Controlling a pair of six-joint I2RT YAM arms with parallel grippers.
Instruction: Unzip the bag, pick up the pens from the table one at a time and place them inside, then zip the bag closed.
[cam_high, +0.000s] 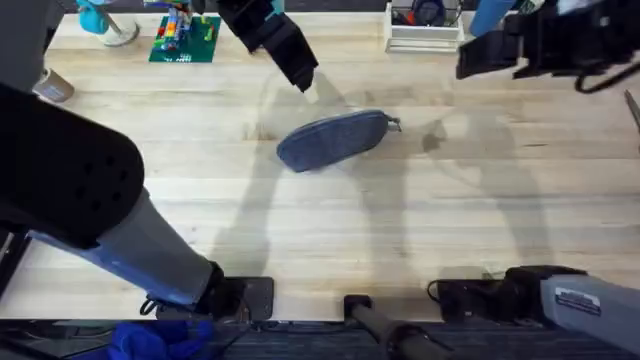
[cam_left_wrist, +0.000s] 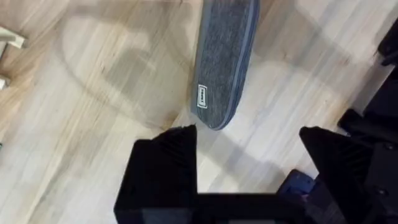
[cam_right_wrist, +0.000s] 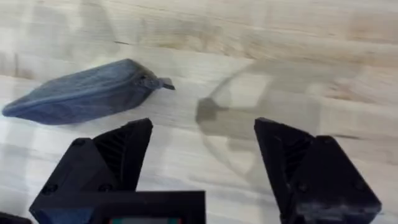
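The blue-grey bag (cam_high: 335, 138) lies on its side in the middle of the wooden table (cam_high: 300, 230), its zipper run shut and the metal pull (cam_high: 392, 124) at its right end. The pens are out of view. My left gripper (cam_high: 303, 78) hangs just behind the bag's left end; the left wrist view shows it open (cam_left_wrist: 249, 162) above the table, with the bag (cam_left_wrist: 224, 56) a short way ahead. My right gripper (cam_high: 468, 62) hovers high at the back right, open (cam_right_wrist: 202, 162), with the bag (cam_right_wrist: 81, 96) and its pull (cam_right_wrist: 163, 84) off to one side.
At the back left stand a green plate of toy bricks (cam_high: 185, 40) and a blue object (cam_high: 100, 20). A white tray (cam_high: 425, 30) sits at the back centre. A small cup (cam_high: 55, 88) is at the far left.
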